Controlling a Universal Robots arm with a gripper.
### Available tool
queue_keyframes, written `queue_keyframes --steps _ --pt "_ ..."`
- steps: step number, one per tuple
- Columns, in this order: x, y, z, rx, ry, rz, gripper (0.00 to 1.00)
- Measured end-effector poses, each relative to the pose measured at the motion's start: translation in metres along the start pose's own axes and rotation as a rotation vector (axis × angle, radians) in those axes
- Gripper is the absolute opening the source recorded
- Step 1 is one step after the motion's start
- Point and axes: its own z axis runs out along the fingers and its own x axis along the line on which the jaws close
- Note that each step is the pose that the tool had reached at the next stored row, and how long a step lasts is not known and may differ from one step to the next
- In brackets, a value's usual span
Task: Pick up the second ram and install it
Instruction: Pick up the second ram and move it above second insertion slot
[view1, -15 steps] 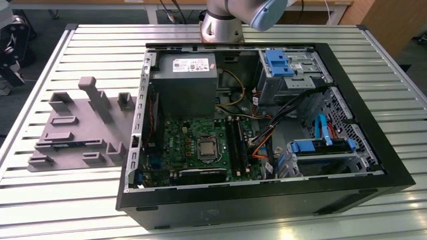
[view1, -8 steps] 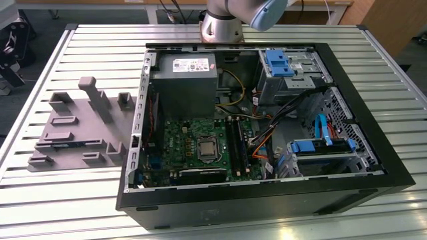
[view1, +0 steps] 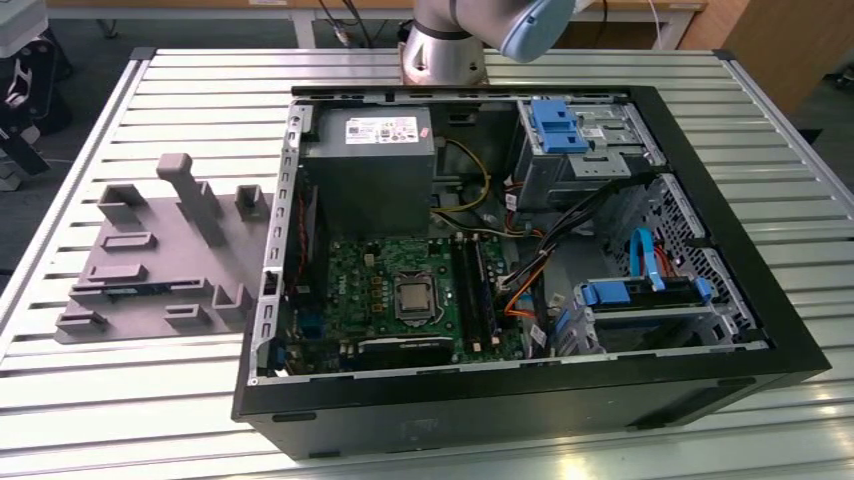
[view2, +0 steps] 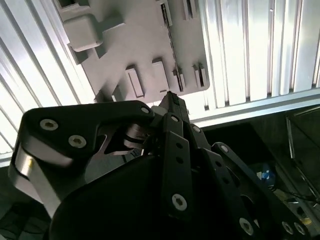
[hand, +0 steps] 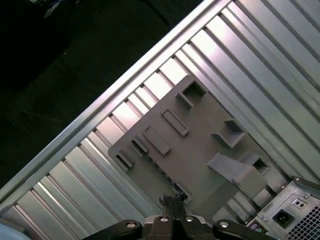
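Grpr (hand: 172, 201) over holder (hand: 200, 145), nr table (hand: 127, 75) edge.

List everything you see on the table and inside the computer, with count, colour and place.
Table: one, silver slats, under everything.
Computer case: one, black, open, exterior view's right.
Motherboard: one, green, case floor.
Power supply: one, grey, beyond the motherboard.
Drive caddies: two, blue, inside the case.
Holder plate: one, grey, exterior view's left of the case.
Second ram: probably one, thin dark strip in a holder slot.
Robot arm: one, silver and blue, table's far edge.
Gripper: one, black, over the holder plate.
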Motion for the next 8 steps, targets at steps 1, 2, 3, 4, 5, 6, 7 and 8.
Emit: queue_keyframes --steps 1,2,3,4,5,6,7,8 --pt "0.0 0.0 0.0001 0.0 0.0005 -0.014 0.11" --pt "0.0 0.0 0.0001 0.0 0.0008 -0.029 0.11" --pt "0.0001 0.0001 0.0002 0.0 0.0012 -0.043 0.11" --pt "0.0001 0.0001 0.0003 -0.0001 0.0016 -0.057 0.11" --pt "0.0001 0.0001 0.0003 -0.0001 0.0019 -0.071 0.11" --pt "0.0001 0.0001 0.0005 -0.0002 0.0021 -0.085 0.11" --pt "0.0002 0.0002 0.0006 -0.0004 0.0022 -0.1 0.11" --pt "0.0002 0.0002 0.0008 -0.0005 0.0024 -0.114 0.11"
